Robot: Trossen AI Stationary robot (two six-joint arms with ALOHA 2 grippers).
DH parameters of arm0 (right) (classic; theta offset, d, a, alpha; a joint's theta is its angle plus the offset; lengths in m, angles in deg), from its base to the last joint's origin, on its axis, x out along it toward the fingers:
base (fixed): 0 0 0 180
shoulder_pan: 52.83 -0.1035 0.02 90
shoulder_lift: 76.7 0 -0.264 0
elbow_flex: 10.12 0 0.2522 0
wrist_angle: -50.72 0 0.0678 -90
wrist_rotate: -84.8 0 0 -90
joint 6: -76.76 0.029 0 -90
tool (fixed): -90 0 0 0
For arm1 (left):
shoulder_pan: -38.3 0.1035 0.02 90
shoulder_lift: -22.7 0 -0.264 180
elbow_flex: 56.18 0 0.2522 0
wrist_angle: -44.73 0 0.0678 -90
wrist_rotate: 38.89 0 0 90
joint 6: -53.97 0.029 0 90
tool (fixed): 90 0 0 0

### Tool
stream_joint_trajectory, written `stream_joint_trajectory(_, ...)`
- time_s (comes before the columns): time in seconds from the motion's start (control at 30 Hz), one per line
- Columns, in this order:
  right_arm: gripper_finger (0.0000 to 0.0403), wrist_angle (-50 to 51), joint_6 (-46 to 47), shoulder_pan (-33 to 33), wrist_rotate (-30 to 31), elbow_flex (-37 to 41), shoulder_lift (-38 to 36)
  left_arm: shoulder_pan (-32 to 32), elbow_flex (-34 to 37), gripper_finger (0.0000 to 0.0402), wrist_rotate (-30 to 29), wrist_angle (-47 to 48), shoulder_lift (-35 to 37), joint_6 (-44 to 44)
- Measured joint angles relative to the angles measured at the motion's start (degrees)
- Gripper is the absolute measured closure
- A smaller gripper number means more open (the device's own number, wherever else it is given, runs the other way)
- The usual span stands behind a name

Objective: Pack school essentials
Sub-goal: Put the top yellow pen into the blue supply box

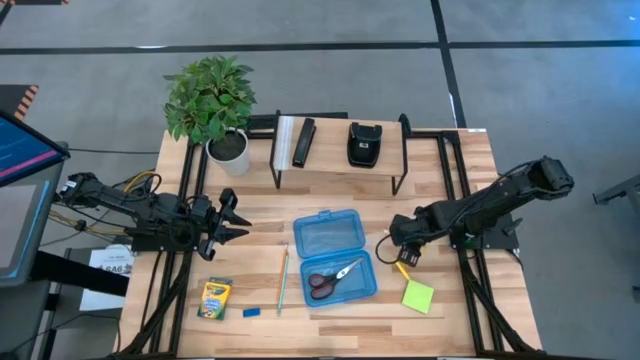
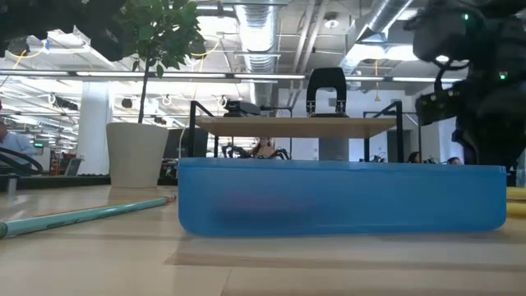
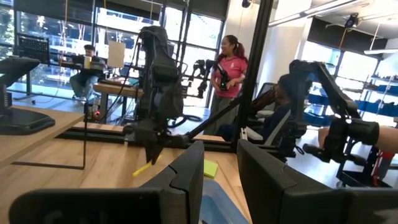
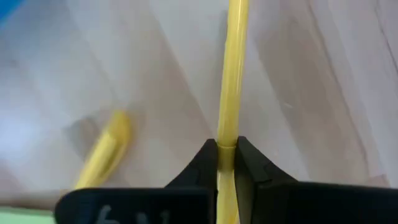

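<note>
Yellow pencil (image 4: 232,74) fills the right wrist view, pinched tight between the two dark fingers (image 4: 200,167) of the right gripper (image 1: 405,256), the shaft running straight out ahead of the fingertips over pale wood. Just off to one side of that clamp lies a second yellow stick (image 4: 104,152), flat on the wooden table (image 1: 470,320), too blurred to name further. From above, the right gripper sits low at the table, just beside the blue plastic case (image 1: 335,255), which lies open on its far side from the arm's base. Red-handled scissors (image 1: 328,281) rest inside the case's near half. Near the gripper, toward the table's front edge, lies the lime-green sticky-note pad (image 1: 418,296), apart from the fingers.

Over on the other side of the case, well away from the right gripper, a green pencil (image 1: 282,283) and a thin orange pencil (image 1: 287,268) lie side by side. Beyond them sit the small blue eraser (image 1: 251,312) and the yellow-green crayon box (image 1: 214,298).

Left gripper (image 1: 232,222) hangs above the table well apart from the case, fingers parted with a gap showing between them, nothing in it.

At the back, a raised shelf (image 1: 335,160) carries a black bar (image 1: 303,142) and a black hole punch, with a potted plant (image 1: 212,100) beside it.
</note>
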Motion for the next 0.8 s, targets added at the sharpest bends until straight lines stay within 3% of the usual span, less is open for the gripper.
stream_joint_trajectory(0.2,0.0375,1.6,0.6,-0.2,0.2,-4.9,-2.4,0.0,0.0,0.0315,-0.3,0.0,0.0,0.1)
stream_joint_trajectory(0.4,0.0371,-2.5,-3.6,-1.9,2.2,-14.0,0.6,0.0,0.0,0.0315,-0.4,-0.1,0.0,0.2)
stream_joint_trajectory(0.63,0.0371,-5.6,-14.3,-4.7,3.5,-27.9,12.6,0.0,0.0,0.0315,-0.5,-0.2,0.0,0.1)
stream_joint_trajectory(0.8,0.0368,-1.7,-22.0,-5.6,3.5,-37.8,23.6,0.0,0.0,0.0315,-0.4,-0.1,0.0,0.1)
